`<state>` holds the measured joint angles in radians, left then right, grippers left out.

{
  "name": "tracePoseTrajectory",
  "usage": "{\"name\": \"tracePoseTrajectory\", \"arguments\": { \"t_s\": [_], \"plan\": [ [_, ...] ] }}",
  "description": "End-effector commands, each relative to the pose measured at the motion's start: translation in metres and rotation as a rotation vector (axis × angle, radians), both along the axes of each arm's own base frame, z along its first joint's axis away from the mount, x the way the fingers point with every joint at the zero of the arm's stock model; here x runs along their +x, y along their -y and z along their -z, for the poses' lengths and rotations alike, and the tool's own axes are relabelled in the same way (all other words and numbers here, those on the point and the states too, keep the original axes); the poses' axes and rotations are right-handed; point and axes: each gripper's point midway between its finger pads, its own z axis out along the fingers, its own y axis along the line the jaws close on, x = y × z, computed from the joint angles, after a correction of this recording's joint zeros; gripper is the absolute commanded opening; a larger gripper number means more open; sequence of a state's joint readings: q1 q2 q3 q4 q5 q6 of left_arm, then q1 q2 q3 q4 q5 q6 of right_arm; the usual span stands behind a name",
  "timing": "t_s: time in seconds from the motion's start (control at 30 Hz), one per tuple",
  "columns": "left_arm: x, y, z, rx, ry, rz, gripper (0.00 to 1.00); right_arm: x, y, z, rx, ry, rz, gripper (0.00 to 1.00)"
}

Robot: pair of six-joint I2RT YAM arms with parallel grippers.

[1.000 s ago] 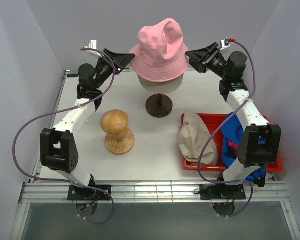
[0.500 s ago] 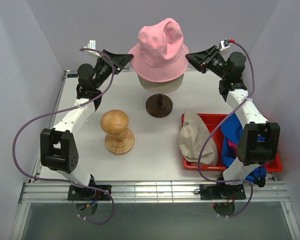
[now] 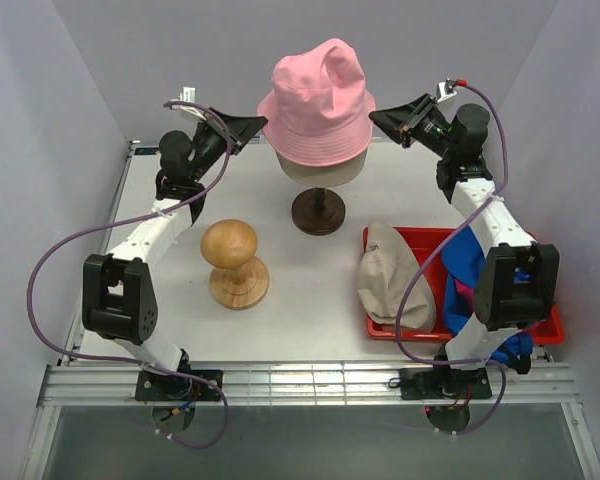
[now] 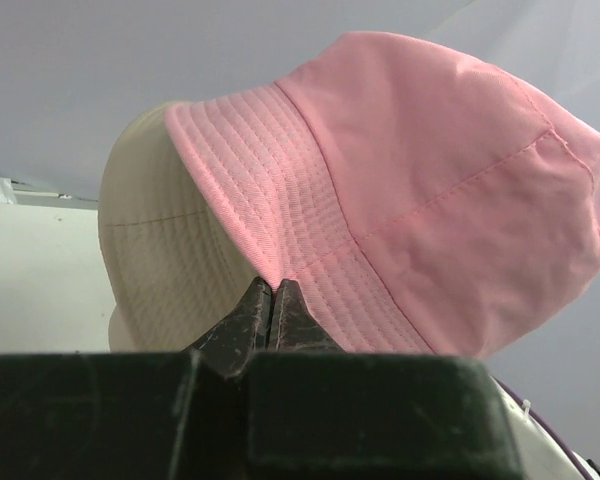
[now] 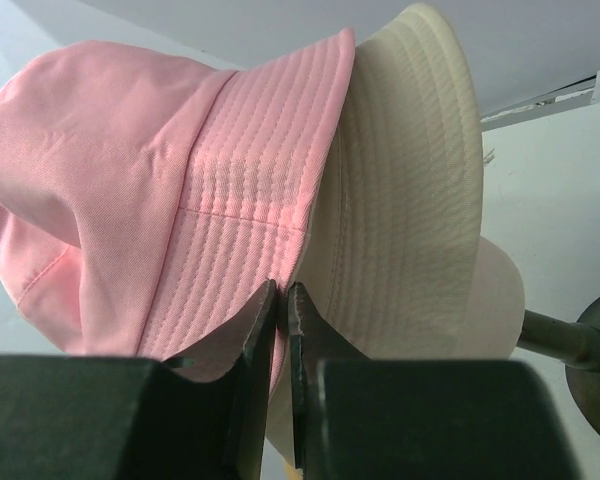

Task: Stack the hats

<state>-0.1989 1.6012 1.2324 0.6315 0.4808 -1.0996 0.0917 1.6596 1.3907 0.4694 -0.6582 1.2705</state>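
A light pink bucket hat (image 3: 315, 100) sits over a beige bucket hat (image 3: 320, 170) on the cream mannequin head at the back centre. My left gripper (image 3: 263, 122) is shut on the pink brim's left edge (image 4: 280, 240), its tips (image 4: 271, 285) pinching the fabric. On the opposite side, my right gripper (image 3: 373, 115) is shut on the same brim (image 5: 230, 250), with its tips (image 5: 283, 288) nipping the hem beside the beige hat (image 5: 400, 200). Another beige hat (image 3: 390, 280), a bright blue cap (image 3: 470, 260) and a bit of magenta cap (image 3: 467, 295) lie in the tray.
The mannequin head's dark stand (image 3: 318, 212) rises from the table's middle back. A round-topped wooden hat block (image 3: 235, 262) stands front left of it. A red tray (image 3: 550, 330) sits at the right, partly under my right arm.
Both grippers have closed from open onto the pink hat's brim, one at each side. The arms have edged slightly inward toward the hat.
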Motion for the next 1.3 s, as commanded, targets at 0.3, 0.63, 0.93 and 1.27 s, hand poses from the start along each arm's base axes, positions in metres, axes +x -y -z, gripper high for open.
{"name": "tracePoseTrajectory", "arguments": {
  "t_s": [0.3, 0.63, 0.93, 1.27],
  "plan": [
    [0.009, -0.001, 0.042, 0.056, -0.096, -0.016, 0.0, 0.01, 0.003, 0.06, -0.117, -0.079, 0.021, 0.08],
    [0.016, -0.001, 0.076, 0.093, -0.183, -0.02, 0.0, 0.014, 0.01, 0.086, -0.201, -0.121, 0.053, 0.08],
    [0.02, -0.002, 0.09, 0.118, -0.225, -0.031, 0.0, 0.019, 0.016, 0.118, -0.288, -0.19, 0.075, 0.08],
    [0.028, -0.003, 0.129, 0.151, -0.354, -0.048, 0.0, 0.023, 0.022, 0.147, -0.369, -0.242, 0.089, 0.08]
  ]
}}
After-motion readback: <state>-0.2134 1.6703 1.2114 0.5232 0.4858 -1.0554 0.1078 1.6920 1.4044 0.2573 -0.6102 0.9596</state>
